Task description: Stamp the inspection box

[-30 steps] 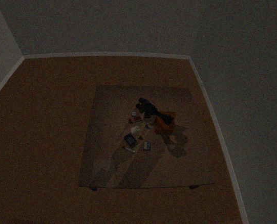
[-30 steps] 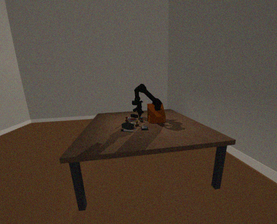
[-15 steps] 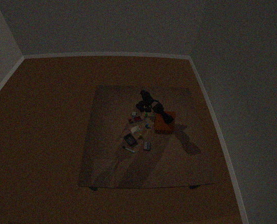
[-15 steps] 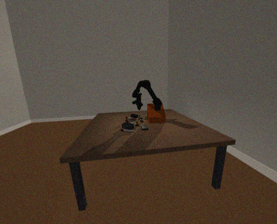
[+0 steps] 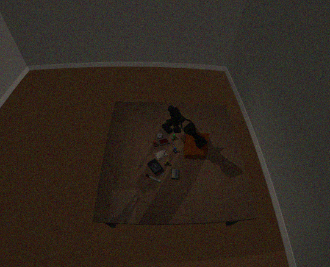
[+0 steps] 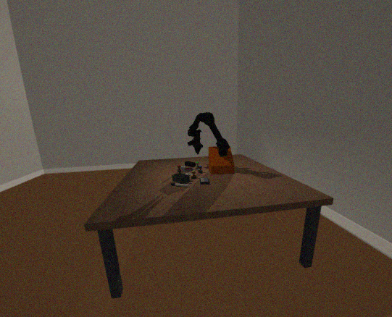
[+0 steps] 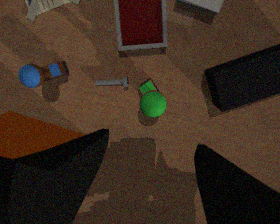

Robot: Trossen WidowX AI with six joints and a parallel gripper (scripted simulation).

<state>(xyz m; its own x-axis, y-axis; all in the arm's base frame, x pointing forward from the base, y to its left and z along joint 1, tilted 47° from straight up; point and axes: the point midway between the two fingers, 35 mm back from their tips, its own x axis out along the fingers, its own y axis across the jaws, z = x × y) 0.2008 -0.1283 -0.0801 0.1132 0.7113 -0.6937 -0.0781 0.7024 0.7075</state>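
My gripper (image 7: 152,143) (image 6: 198,152) is open and empty, above the bench and close to the green stamp in the wrist view. The green-knobbed stamp (image 7: 153,104) (image 5: 174,136) stands on the bench, ahead of the gap between the fingertips. A blue-knobbed stamp (image 7: 30,76) (image 5: 175,149) stands to its left in the wrist view. The red ink pad (image 7: 141,22) (image 5: 163,141) lies open beyond the green stamp. The white card (image 7: 43,5) (image 5: 161,154) is cut off at the wrist view's top left; its print and box cannot be made out.
An orange box (image 5: 195,150) (image 6: 221,168) (image 7: 26,135) stands by the arm's base. A black block (image 7: 251,77) lies right of the green stamp, and a small grey bolt (image 7: 111,82) left. A dark tray (image 5: 155,167), white marker (image 5: 154,178) and grey box (image 5: 175,174) lie beyond the card.
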